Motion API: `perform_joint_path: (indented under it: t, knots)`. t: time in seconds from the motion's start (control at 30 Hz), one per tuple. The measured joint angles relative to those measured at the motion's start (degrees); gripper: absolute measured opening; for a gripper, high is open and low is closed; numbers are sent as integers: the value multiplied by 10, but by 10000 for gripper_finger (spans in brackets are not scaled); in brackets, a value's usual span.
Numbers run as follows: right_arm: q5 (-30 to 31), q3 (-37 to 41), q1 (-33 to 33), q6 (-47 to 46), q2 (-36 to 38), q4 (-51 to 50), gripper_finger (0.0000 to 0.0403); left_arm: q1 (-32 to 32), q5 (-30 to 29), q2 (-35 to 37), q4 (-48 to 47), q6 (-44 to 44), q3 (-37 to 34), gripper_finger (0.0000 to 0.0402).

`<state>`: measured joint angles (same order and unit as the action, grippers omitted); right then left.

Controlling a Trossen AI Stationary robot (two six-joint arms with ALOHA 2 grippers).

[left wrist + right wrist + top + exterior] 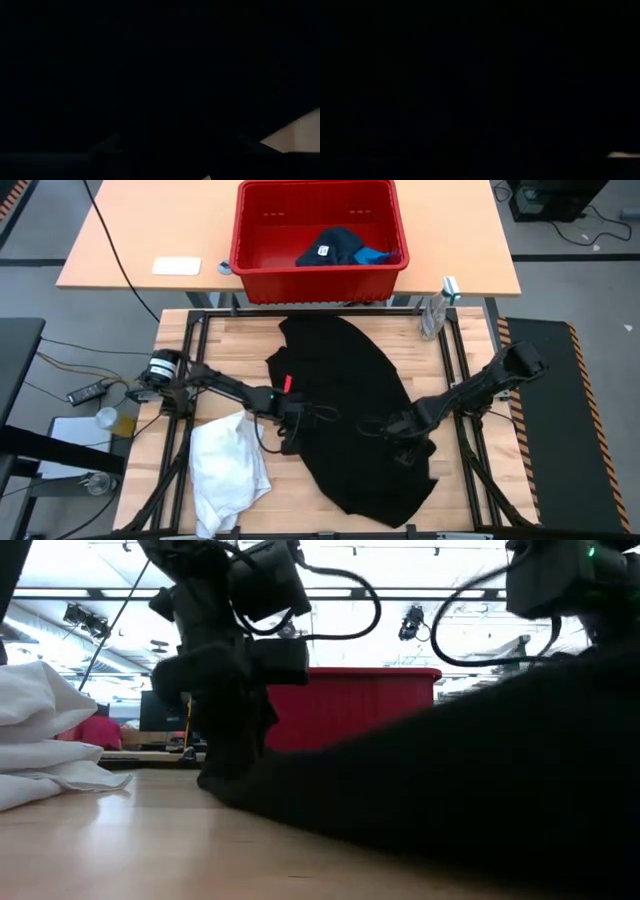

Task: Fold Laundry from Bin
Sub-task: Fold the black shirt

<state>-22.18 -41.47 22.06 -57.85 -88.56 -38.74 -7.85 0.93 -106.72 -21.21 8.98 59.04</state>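
Note:
A black garment (350,405) lies spread across the wooden table. A white garment (228,470) lies folded at the near left. The red bin (250,240) stands on the far table, holding a dark navy garment with a white tag (335,246) and a small blue one (376,255). My left gripper (295,432) is down at the black garment's left edge (225,775). My right gripper (402,442) is low over the garment's near right part. Black cloth fills both wrist views.
A clear bottle (433,315) stands at the table's far right corner. A white pad (176,266) lies on the far table, left of the bin. Bare wood shows at the far left (220,345) and near the front edge (200,850).

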Motion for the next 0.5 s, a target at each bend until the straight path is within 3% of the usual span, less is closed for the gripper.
perform_joint_path:
  t: [0.1, 0.27, 0.37, 0.5]
  knots:
    - [-45, -31, 22, -25, -30, 74, 153, 15, -34, 9, -18, -25, -3, 171]
    - [-61, -127, 37, 8, -76, 135, 153, 51, -77, 28, -3, -92, -6, 171]
    - [-50, -178, 32, 63, -85, 30, 153, 71, -82, 51, -28, -101, -8, 171]
    - [16, -201, 28, 106, -54, -116, 153, 84, -85, 114, -82, -131, -8, 171]
